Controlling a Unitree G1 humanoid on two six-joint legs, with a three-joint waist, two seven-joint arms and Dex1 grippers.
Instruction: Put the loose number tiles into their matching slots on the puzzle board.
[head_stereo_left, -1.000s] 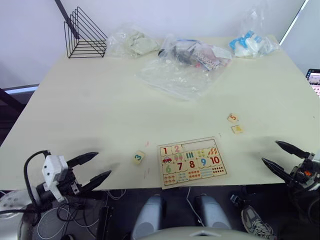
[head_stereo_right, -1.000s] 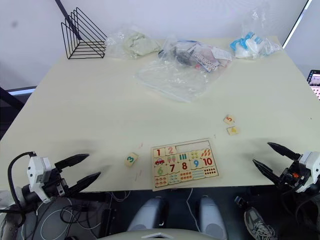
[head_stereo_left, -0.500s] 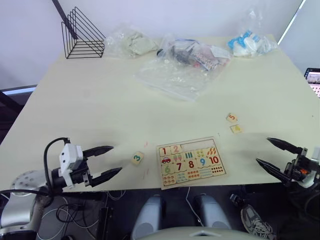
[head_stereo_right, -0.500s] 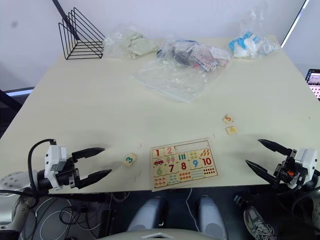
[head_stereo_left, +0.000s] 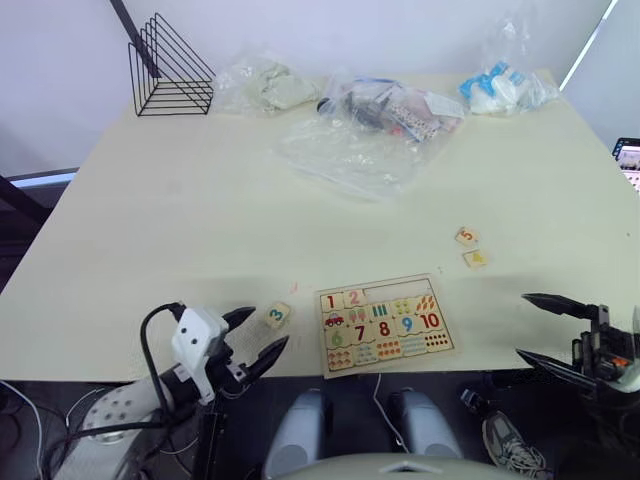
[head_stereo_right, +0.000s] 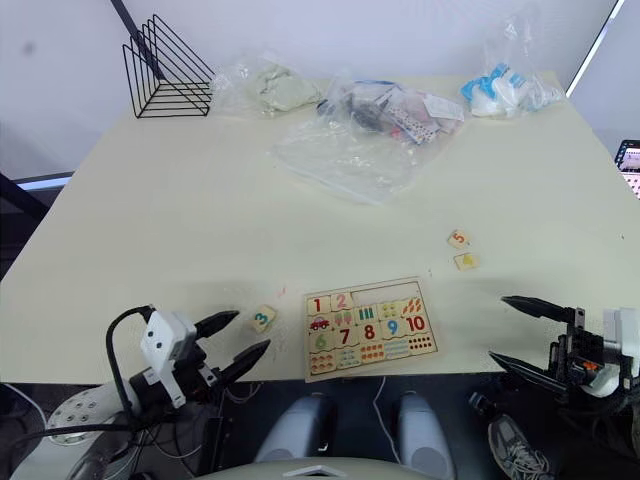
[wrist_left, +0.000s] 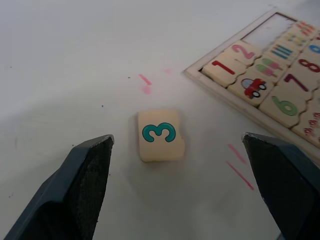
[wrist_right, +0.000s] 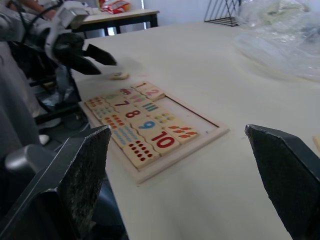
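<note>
The puzzle board (head_stereo_left: 440, 349) lies near the table's front edge, with tiles 1 and 2 seated in its top row. The rest of that row of slots (head_stereo_left: 395, 291) is bare wood. A loose tile 3 (wrist_left: 160, 135) lies flat just left of the board. My left gripper (head_stereo_left: 270, 326) is open right in front of it, one finger on each side, touching nothing. Tiles 5 (head_stereo_left: 465, 236) and 4 (head_stereo_left: 474, 258) lie on the table beyond the board's right end. My right gripper (head_stereo_left: 522, 325) is open and empty, right of the board.
A black wire rack (head_stereo_left: 170, 65) stands at the far left corner. Clear plastic bags (head_stereo_left: 360, 140) with contents lie across the back of the table, one with blue-white items (head_stereo_left: 505, 88) at the far right. The table's front edge runs just below the board.
My left gripper has moved right along the front edge until its open fingers flank tile 3. The right gripper has shifted slightly and stays open. No tile has moved.
</note>
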